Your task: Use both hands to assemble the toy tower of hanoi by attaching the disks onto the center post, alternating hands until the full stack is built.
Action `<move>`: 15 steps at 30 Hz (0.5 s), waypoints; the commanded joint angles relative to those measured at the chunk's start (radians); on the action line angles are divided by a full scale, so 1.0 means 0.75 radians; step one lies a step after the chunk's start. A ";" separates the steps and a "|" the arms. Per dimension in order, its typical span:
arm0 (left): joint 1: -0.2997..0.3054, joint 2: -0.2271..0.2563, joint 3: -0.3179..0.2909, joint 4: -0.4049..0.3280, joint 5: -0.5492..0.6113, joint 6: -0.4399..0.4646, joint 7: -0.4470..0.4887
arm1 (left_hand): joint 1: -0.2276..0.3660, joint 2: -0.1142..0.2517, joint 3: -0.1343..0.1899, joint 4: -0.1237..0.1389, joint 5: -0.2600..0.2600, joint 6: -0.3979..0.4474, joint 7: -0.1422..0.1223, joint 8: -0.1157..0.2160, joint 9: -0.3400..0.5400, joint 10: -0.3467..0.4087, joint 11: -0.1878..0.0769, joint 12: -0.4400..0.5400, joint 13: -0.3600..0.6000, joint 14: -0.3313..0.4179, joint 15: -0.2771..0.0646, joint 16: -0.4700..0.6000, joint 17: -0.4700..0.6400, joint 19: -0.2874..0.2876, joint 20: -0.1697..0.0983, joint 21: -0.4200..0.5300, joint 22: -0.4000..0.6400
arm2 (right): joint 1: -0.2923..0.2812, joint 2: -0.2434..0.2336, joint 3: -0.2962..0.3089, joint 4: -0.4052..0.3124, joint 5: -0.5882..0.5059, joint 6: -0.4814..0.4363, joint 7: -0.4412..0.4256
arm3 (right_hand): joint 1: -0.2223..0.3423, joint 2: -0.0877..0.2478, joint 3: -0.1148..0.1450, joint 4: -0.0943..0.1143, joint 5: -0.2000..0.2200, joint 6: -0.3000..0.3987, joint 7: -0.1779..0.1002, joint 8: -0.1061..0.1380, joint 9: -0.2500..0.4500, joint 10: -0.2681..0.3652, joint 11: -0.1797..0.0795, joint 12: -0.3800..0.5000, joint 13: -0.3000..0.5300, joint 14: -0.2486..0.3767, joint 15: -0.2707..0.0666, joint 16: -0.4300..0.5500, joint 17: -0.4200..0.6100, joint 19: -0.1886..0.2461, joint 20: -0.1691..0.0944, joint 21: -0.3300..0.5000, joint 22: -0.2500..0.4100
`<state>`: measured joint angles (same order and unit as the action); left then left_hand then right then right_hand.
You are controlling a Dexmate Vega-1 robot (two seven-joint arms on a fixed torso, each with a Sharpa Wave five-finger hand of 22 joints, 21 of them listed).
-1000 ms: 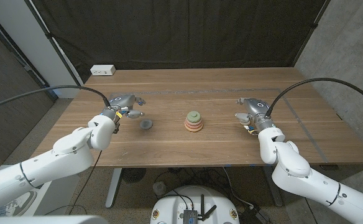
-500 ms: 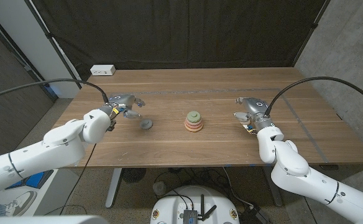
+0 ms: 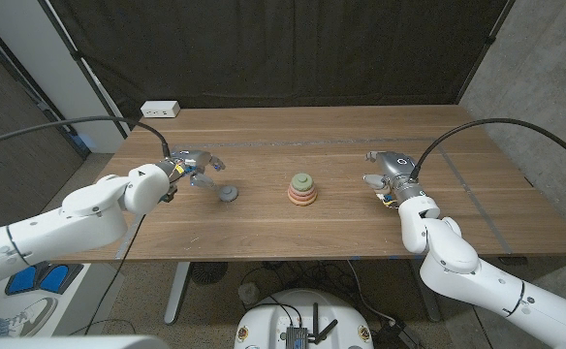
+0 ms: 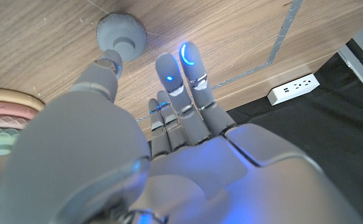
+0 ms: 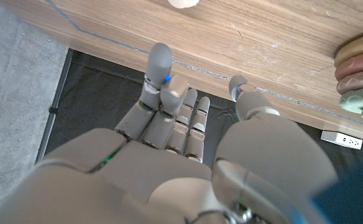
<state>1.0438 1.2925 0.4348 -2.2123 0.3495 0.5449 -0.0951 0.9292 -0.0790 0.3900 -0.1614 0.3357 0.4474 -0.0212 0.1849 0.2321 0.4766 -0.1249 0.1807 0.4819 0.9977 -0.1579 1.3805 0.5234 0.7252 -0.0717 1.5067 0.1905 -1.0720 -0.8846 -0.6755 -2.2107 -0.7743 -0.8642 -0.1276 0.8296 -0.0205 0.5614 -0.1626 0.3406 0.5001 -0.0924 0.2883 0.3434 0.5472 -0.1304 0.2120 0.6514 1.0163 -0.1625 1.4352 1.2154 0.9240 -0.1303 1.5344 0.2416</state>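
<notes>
The tower (image 3: pixel 301 190) stands mid-table as a stack of pink, orange and green disks; its edge also shows in the left wrist view (image 4: pixel 0 121) and the right wrist view (image 5: pixel 360 73). A small grey disk with a raised knob (image 3: pixel 229 194) lies on the wood to the left of it. My left hand (image 3: pixel 195 164) hovers just left of this grey disk (image 4: pixel 120 34), fingers (image 4: pixel 183 74) spread, holding nothing. My right hand (image 3: pixel 384 179) is to the right of the tower, fingers (image 5: pixel 158 71) apart and empty. A pale rounded piece (image 5: pixel 183 2) lies beyond it, cut by the picture's edge.
A white power strip (image 3: pixel 160 110) sits at the table's far left corner, seen too in the left wrist view (image 4: pixel 293 89). A grey tape line (image 3: pixel 487 219) runs across the table's right side. Black curtains hang behind the table.
My left forearm has swung outward to the left while its hand stays beside the grey disk with fingers spread wider. The right hand, the tower and the grey disk have hardly moved.
</notes>
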 commanded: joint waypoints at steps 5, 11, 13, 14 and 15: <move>-0.090 -0.045 0.098 0.041 0.164 -0.050 -0.138 | 0.010 -0.007 -0.013 0.001 -0.016 -0.026 0.020 0.003 -0.005 -0.013 0.017 0.007 -0.011 0.015 -0.081 0.024 0.004 0.031 -0.179 0.020 0.006 | 0.006 -0.008 -0.010 -0.010 -0.014 -0.007 0.020 | 0.014 0.016 0.017 0.000 0.012 0.003 0.006 0.005 0.000 0.009 0.002 0.002 0.007 -0.004 -0.073 -0.003 0.004 -0.003 -0.114 0.010 0.003; -0.094 -0.062 0.110 0.051 0.210 -0.068 -0.162 | 0.007 -0.017 -0.024 0.002 -0.022 -0.049 0.032 0.001 -0.008 -0.033 0.026 0.004 -0.018 0.024 -0.081 0.031 0.003 0.035 -0.178 0.023 0.006 | 0.007 -0.008 -0.011 -0.011 -0.015 -0.005 0.027 | 0.015 0.018 0.019 -0.001 0.015 0.001 0.008 0.004 0.000 0.009 0.002 0.001 0.008 -0.007 -0.073 -0.006 0.001 -0.004 -0.114 0.010 0.003; -0.096 -0.067 0.118 0.059 0.229 -0.074 -0.172 | 0.001 -0.021 -0.030 0.004 -0.026 -0.064 0.038 -0.001 -0.009 -0.042 0.034 0.003 -0.020 0.023 -0.081 0.030 -0.001 0.031 -0.177 0.021 0.005 | 0.006 -0.012 -0.011 -0.014 -0.014 0.000 0.029 | 0.015 0.018 0.019 -0.001 0.016 0.004 0.009 0.005 0.000 0.009 0.003 0.000 0.007 -0.006 -0.073 -0.005 0.003 -0.005 -0.114 0.010 0.003; -0.095 -0.071 0.118 0.062 0.231 -0.076 -0.175 | -0.001 -0.021 -0.032 0.005 -0.026 -0.067 0.038 -0.001 -0.009 -0.043 0.034 0.004 -0.021 0.025 -0.081 0.032 0.000 0.030 -0.177 0.020 0.005 | 0.005 -0.011 -0.011 -0.014 -0.017 -0.003 0.029 | 0.015 0.019 0.020 0.000 0.017 0.003 0.008 0.005 0.000 0.009 0.002 0.000 0.008 -0.006 -0.073 -0.005 0.002 -0.005 -0.114 0.010 0.003; -0.093 -0.072 0.115 0.063 0.233 -0.077 -0.177 | -0.004 -0.022 -0.034 0.007 -0.028 -0.070 0.038 -0.001 -0.009 -0.045 0.033 0.004 -0.022 0.020 -0.081 0.027 -0.005 0.030 -0.176 0.020 0.004 | 0.005 -0.010 -0.011 -0.014 -0.018 -0.004 0.030 | 0.015 0.019 0.020 0.000 0.017 0.003 0.009 0.004 0.000 0.009 0.004 0.000 0.008 -0.007 -0.073 -0.006 0.002 -0.005 -0.114 0.010 0.003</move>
<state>0.9880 1.2612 0.4971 -2.1849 0.4609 0.5100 -0.1850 0.9308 -0.0880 0.3709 -0.1587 0.3172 0.4031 0.0091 0.1850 0.2229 0.4482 -0.0998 0.1807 0.4643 1.0077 -0.1589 1.3981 0.5218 0.7420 -0.0768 1.5202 0.1922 -1.0683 -0.8889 -0.6817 -2.2168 -0.7827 -0.8687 -0.1135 0.8361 -0.0140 0.5698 -0.1628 0.3483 0.5001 -0.0925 0.2883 0.3434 0.5470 -0.1304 0.2120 0.6562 1.0130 -0.1591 1.4346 1.2153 0.9240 -0.1303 1.5386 0.2417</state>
